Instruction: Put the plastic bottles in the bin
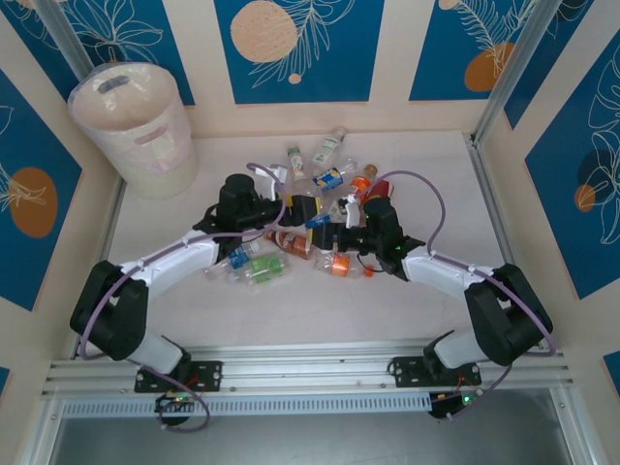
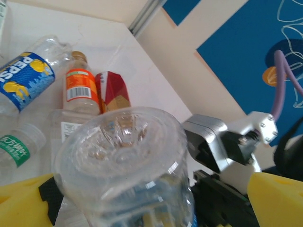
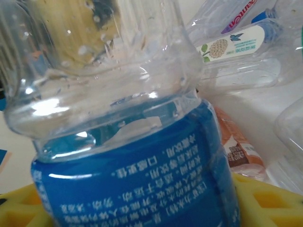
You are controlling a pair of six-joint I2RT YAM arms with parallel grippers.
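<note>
The bin (image 1: 131, 121) stands at the back left, whitish and tall. Plastic bottles (image 1: 329, 174) lie heaped mid-table. Both grippers meet over the heap at one blue-labelled bottle (image 1: 321, 221). My right gripper (image 1: 341, 232) (image 3: 142, 210) is shut on that bottle (image 3: 132, 179), its yellow fingers (image 3: 270, 198) against the label. My left gripper (image 1: 302, 210) (image 2: 151, 210) stands around the bottle's clear base end (image 2: 123, 156); its fingers (image 2: 279, 198) are wide apart, with a gap beside the bottle.
Loose bottles lie near: a Pepsi one (image 2: 23, 78), an orange-labelled one (image 2: 80, 85), a red-labelled one (image 2: 112, 90), green ones (image 1: 257, 269), an orange-capped one (image 1: 339, 263). The right arm's silver wrist (image 2: 213, 142) sits close to my left gripper. Walls enclose the table.
</note>
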